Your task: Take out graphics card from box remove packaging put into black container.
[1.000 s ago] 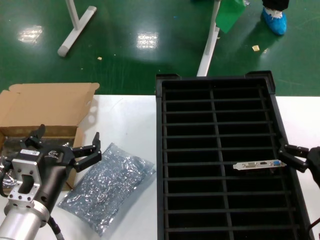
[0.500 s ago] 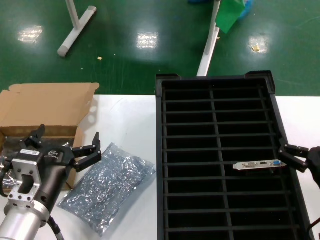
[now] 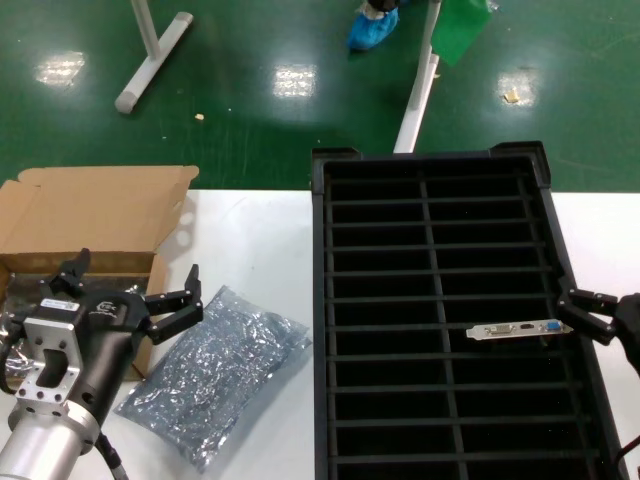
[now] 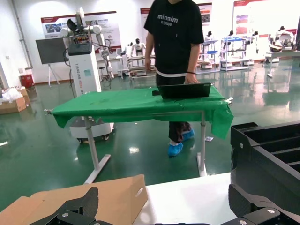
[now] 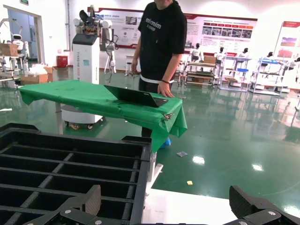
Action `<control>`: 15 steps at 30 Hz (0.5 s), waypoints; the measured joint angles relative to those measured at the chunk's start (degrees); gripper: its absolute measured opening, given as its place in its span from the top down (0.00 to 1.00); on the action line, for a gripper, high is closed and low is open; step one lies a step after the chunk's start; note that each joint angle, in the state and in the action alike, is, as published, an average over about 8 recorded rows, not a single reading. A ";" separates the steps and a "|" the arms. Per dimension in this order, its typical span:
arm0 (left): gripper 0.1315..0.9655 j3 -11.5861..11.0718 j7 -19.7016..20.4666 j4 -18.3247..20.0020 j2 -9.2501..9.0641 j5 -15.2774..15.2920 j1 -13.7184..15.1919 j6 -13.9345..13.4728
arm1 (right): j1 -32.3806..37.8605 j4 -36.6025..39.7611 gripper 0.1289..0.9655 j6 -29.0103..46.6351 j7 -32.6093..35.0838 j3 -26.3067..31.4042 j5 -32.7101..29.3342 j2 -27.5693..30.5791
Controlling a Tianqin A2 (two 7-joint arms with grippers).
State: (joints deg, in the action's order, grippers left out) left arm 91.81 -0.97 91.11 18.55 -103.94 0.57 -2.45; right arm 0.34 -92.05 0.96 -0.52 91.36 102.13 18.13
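Note:
The graphics card (image 3: pixel 517 330) stands in a slot of the black container's (image 3: pixel 432 262) right column; only its silver bracket with the blue port shows. The crinkly packaging (image 3: pixel 215 368) lies flat on the white table between the box (image 3: pixel 95 212) and the container. My left gripper (image 3: pixel 133 285) hovers open over the box's near corner, holding nothing; its wrist view shows the open gripper (image 4: pixel 164 206), the box flap (image 4: pixel 117 197) and the container's corner (image 4: pixel 267 150). My right gripper (image 3: pixel 615 318) is open at the container's right wall, just right of the card, and the right wrist view shows that gripper (image 5: pixel 166 206) beside the container (image 5: pixel 70 164).
White table legs (image 3: pixel 150 55) stand on the green floor behind the table. A person stands at a green-draped table (image 4: pixel 136 105) farther back, with a blue-covered shoe (image 3: pixel 372 28) on the floor. Bare white tabletop (image 3: pixel 255 240) lies between box and container.
Neither arm nor anything on the table has moved. Only the person's blue-covered shoe on the floor behind has shifted leftward.

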 joint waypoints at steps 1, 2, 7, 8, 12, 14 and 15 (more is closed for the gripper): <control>0.00 0.00 0.00 0.00 0.00 0.00 0.00 0.00 | 0.00 0.00 0.00 0.00 0.00 0.00 0.00 0.00; 0.00 0.00 0.00 0.00 0.00 0.00 0.00 0.00 | 0.00 0.00 0.00 0.00 0.00 0.00 0.00 0.00; 0.00 0.00 0.00 0.00 0.00 0.00 0.00 0.00 | 0.00 0.00 0.00 0.00 0.00 0.00 0.00 0.00; 0.00 0.00 0.00 0.00 0.00 0.00 0.00 0.00 | 0.00 0.00 0.00 0.00 0.00 0.00 0.00 0.00; 0.00 0.00 0.00 0.00 0.00 0.00 0.00 0.00 | 0.00 0.00 0.00 0.00 0.00 0.00 0.00 0.00; 0.00 0.00 0.00 0.00 0.00 0.00 0.00 0.00 | 0.00 0.00 0.00 0.00 0.00 0.00 0.00 0.00; 0.00 0.00 0.00 0.00 0.00 0.00 0.00 0.00 | 0.00 0.00 0.00 0.00 0.00 0.00 0.00 0.00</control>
State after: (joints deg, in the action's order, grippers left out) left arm 91.81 -0.97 91.11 18.55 -103.94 0.57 -2.45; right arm 0.34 -92.05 0.96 -0.52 91.36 102.13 18.13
